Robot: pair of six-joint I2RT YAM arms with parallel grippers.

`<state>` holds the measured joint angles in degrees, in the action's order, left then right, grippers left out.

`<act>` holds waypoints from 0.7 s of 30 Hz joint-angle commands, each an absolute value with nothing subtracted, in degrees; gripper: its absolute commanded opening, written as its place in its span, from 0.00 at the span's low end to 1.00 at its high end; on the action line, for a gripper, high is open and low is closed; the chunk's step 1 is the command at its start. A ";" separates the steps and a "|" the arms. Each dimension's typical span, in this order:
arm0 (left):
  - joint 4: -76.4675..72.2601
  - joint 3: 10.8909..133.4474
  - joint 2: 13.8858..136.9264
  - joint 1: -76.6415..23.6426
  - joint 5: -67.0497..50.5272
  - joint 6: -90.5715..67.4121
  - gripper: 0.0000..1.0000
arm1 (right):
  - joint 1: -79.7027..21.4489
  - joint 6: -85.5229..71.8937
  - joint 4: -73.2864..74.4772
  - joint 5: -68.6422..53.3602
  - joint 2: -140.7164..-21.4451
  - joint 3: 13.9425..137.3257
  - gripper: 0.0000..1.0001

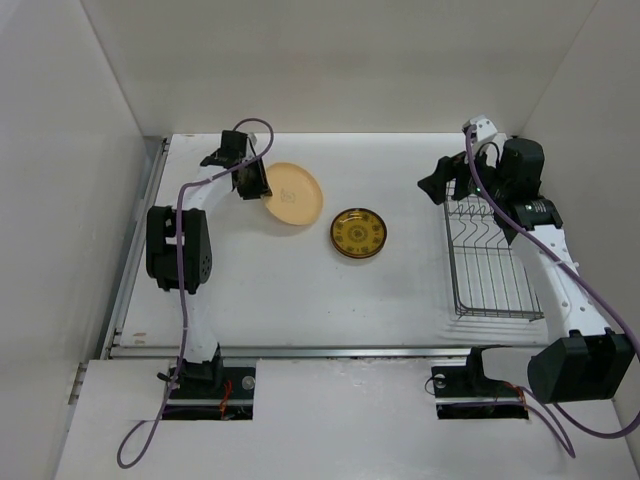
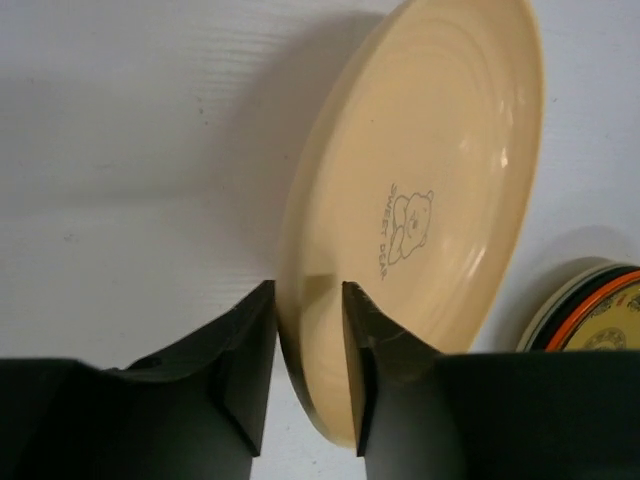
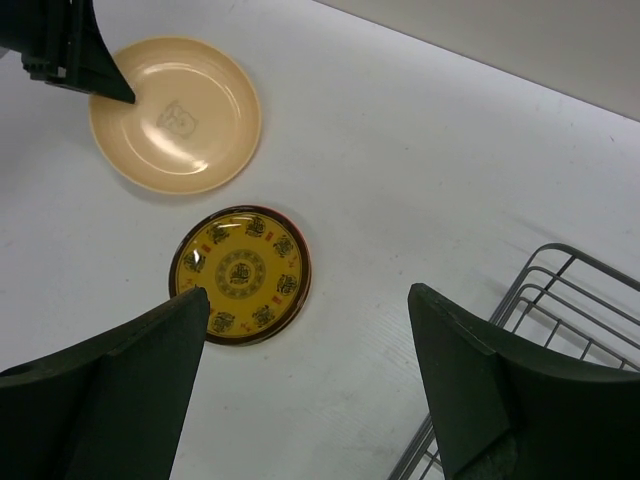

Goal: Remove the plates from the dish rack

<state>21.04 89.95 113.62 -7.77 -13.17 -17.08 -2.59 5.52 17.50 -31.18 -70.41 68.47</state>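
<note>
A larger plain tan plate [image 1: 293,193] with a small bear mark is tilted, its left edge up off the table, at the back left, also seen in the left wrist view [image 2: 430,200] and the right wrist view [image 3: 175,112]. My left gripper [image 2: 310,300] straddles its near rim, one finger outside and one inside, jaws slightly parted. A gold-patterned dark plate [image 1: 359,233] lies flat in the middle of the table. The silver wire dish rack [image 1: 490,265] stands at the right with no plates showing in it. My right gripper [image 3: 305,292] hangs open over the table beside the rack's far left corner, holding nothing.
White walls close in the table on the left, back and right. The left arm's fingers [image 3: 80,50] show at the tan plate's edge in the right wrist view. The rack's wire corner [image 3: 570,300] lies just right of my right fingers.
</note>
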 commanded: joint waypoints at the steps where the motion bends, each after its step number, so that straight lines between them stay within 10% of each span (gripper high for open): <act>1: 25.74 92.28 115.30 -7.47 -11.26 -17.40 0.30 | -1.59 4.83 15.03 -33.04 -69.52 68.47 0.86; 21: 30.06 93.96 119.53 -6.94 -3.00 -17.40 0.49 | -1.05 4.83 15.03 -34.10 -68.99 68.47 0.86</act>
